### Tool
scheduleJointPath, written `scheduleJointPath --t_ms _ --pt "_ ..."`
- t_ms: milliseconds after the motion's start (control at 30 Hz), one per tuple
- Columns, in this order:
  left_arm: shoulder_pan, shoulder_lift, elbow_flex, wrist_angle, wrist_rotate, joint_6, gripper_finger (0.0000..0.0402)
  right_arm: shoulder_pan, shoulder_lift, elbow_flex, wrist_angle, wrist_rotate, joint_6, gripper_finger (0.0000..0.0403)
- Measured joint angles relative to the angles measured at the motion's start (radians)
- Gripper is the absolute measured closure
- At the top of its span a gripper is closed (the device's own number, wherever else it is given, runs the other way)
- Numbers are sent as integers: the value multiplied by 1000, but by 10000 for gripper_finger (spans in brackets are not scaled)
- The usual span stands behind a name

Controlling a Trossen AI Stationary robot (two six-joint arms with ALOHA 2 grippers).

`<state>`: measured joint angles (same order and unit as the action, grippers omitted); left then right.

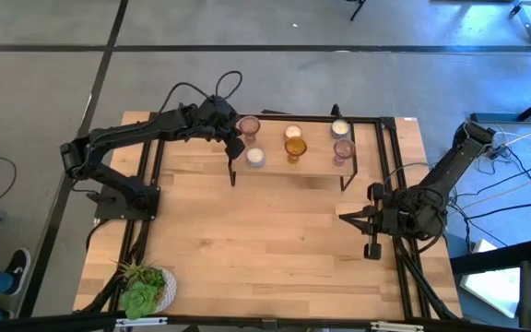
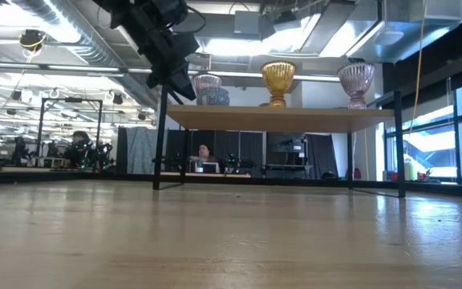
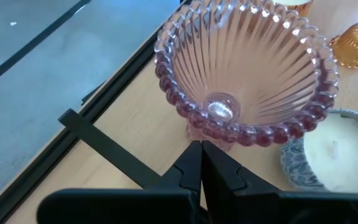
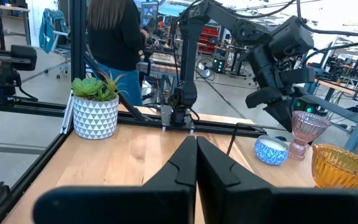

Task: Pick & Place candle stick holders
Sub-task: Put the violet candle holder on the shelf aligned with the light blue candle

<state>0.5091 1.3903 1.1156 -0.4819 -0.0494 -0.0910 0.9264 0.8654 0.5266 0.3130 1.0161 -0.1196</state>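
Note:
Three small glass cups and three candles stand on a raised wooden shelf [image 1: 293, 172] at the table's far side. They are a pink cup [image 1: 247, 125], a white candle with a blue pattern [image 1: 254, 156], a cream candle [image 1: 292, 132], an amber cup [image 1: 294, 148], another cream candle [image 1: 339, 128] and a second pink cup [image 1: 343, 148]. My left gripper [image 1: 234, 144] is shut, just left of the first pink cup [image 3: 247, 68]. Its tips are by the cup's foot. My right gripper [image 1: 344, 218] is shut and waits raised at the table's right, apart from the cups. My left gripper's shut fingertips [image 3: 194, 152] stand right at the foot [image 3: 207, 134] of the ribbed pink cup, coming slanting down from the table's left. I cannot tell whether they touch it. The cup stands upright on the shelf.
A green plant in a white pot [image 1: 144, 288] stands at the near left corner. Black frame rails [image 1: 390, 166] run round the table, and the shelf's black legs [image 2: 160, 148] stand on it. A person [image 4: 114, 37] stands in the room beyond. Bare wood [image 1: 265, 240] fills the table's middle.

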Motion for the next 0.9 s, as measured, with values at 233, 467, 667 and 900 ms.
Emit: scheduleJointPath --t_ms 233,467,667,900 --pt "0 0 0 15 0 8 400 0 0 0 0 -3 0 398" --pt "0 0 0 23 2 13 400 -1 0 0 -1 -2 3 398" --pt "0 0 0 39 27 26 400 -1 0 0 -2 -2 3 398" --pt "0 0 0 56 29 26 400 -1 0 0 -2 -2 3 398"
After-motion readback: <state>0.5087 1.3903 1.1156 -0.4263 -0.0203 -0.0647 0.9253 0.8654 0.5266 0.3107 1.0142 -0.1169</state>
